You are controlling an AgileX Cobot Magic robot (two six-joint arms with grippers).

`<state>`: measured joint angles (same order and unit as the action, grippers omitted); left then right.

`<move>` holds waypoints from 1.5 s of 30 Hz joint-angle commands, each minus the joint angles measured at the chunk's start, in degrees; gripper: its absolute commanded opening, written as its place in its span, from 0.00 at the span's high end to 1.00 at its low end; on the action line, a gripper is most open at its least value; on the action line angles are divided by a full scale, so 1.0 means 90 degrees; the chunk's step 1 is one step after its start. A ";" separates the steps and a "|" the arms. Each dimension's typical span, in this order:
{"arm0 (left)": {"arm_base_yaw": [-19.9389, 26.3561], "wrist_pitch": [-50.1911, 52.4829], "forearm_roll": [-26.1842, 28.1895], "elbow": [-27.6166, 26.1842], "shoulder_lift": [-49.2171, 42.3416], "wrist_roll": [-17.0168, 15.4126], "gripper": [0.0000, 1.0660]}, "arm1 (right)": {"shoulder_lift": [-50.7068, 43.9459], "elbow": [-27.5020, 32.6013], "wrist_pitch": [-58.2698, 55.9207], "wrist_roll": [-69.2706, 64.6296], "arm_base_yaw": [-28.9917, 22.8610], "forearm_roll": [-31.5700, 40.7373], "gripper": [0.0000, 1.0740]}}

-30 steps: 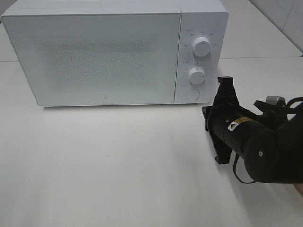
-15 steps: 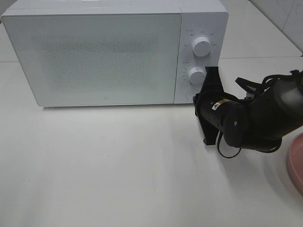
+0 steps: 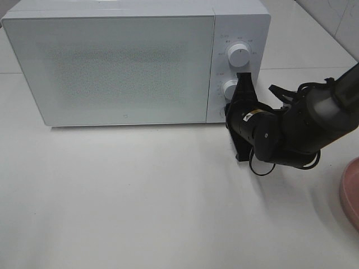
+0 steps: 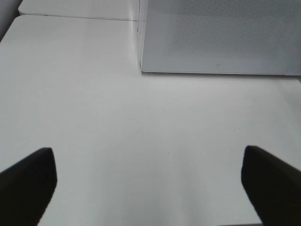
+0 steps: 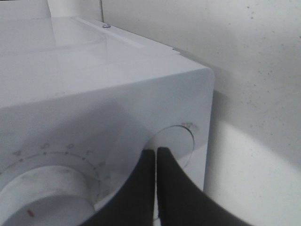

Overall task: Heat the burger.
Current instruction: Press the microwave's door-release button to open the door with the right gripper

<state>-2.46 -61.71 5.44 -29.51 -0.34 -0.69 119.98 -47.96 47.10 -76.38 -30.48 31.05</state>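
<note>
The burger is out of view. A white microwave stands at the back of the table with its door closed. My right gripper is shut, its two black fingertips pressed together with nothing between them, right at the round button at the bottom of the control panel, below the lower dial. In the exterior view the right arm covers that button. My left gripper is open above bare table in front of the microwave; its fingers show only in the left wrist view.
The rim of a pink plate shows at the right edge of the table. An upper dial sits on the control panel. White tabletop stretches in front of the microwave. A tiled wall stands at the back right.
The right arm has swung left and toward the microwave's control panel, bringing its shut fingertips to the round button. The pink plate's rim has come into view.
</note>
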 commanded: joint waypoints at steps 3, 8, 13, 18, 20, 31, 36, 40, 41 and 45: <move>0.0019 0.0070 0.0064 0.0000 -0.0095 0.0000 0.06 | 0.0095 -0.0255 0.0032 0.0191 0.0083 -0.0070 1.00; 0.0019 0.0070 0.0064 0.0000 -0.0095 0.0000 0.06 | 0.0153 -0.0261 0.0579 0.0223 0.0083 -0.0064 1.00; 0.0019 0.0070 0.0064 0.0000 -0.0095 0.0000 0.06 | 0.0153 -0.0261 0.1541 0.0210 0.0083 -0.0064 1.00; 0.0019 0.0070 0.0064 0.0000 -0.0095 0.0000 0.06 | 0.0153 -0.0274 0.2400 0.0045 0.0083 0.0032 1.00; 0.0019 0.0070 0.0064 0.0000 -0.0095 0.0000 0.06 | 0.0153 -0.0306 0.2476 0.0025 0.0083 0.0095 1.00; 0.0019 0.0070 0.0064 0.0000 -0.0095 0.0000 0.06 | 0.0153 -0.0497 0.2916 0.0032 0.0197 0.0446 1.00; 0.0019 0.0070 0.0064 0.0000 -0.0095 0.0000 0.06 | 0.0204 -0.0770 0.3215 0.0032 0.0344 0.0369 1.00; 0.0019 0.0070 0.0064 0.0000 -0.0095 0.0000 0.06 | 0.0267 -0.1050 0.3680 0.0134 0.0458 0.0299 1.00; 0.0019 0.0070 0.0064 0.0000 -0.0095 0.0000 0.06 | 0.0267 -0.1050 0.3680 0.0134 0.0458 0.0299 1.00; 0.0019 0.0070 0.0064 0.0000 -0.0089 0.0000 0.06 | 0.0267 -0.1070 0.3871 0.0267 0.0458 0.0395 1.00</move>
<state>-2.46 -61.71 5.44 -29.51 -0.34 -0.69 123.93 -52.08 50.08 -75.69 -29.85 34.32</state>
